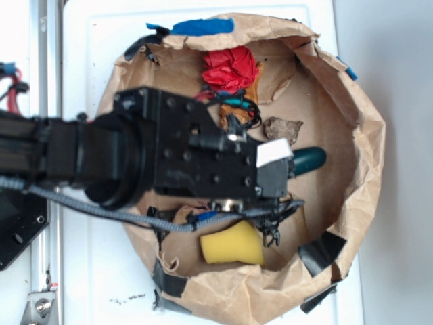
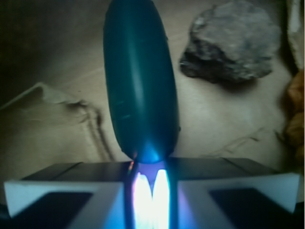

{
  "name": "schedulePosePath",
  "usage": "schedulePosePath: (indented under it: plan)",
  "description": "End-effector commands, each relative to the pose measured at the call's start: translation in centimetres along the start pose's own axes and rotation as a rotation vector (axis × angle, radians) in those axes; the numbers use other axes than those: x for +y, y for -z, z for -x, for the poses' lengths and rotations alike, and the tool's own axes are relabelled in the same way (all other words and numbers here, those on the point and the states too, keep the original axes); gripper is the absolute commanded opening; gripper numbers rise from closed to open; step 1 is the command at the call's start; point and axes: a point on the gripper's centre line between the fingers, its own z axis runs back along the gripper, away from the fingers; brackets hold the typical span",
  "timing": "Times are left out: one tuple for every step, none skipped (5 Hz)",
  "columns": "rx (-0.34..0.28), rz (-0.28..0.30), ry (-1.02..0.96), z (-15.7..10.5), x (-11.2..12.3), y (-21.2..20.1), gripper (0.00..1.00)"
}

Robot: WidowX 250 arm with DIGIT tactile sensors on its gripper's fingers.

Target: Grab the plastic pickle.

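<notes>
My gripper (image 2: 150, 183) is at the plastic pickle's near end (fingers nearly together); grasp and lift remain.

White tabletop (image 1: 95, 271) fills the overhead view, a paler grey-white strip (image 1: 399, 68) down the right edge. A metal rail (image 1: 44, 61) runs along the left side, a black bracket (image 1: 17, 237) near its lower end. A crumpled brown paper nest (image 1: 358, 122) sits mid-table, its rim patched with blue tape (image 1: 203, 27) at the top and black tape (image 1: 321, 250) at the bottom right. Light is bright and even; a few dark specks (image 1: 128, 298) lie on the table.
</notes>
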Motion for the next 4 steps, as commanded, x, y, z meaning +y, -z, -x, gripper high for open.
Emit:
schedulePosePath:
  plan:
    - [-0.045, 0.053, -0.04, -1.47, 1.23, -2.23, 0.0]
    - [-0.052, 0.043, -0.047, -1.66, 1.7, -2.81, 0.17]
    - [-0.031, 0.039, -0.067, -1.99, 1.87, -2.85, 1.0]
    - [-0.027, 0.034, -0.065, -2.17, 1.81, -2.53, 1.0]
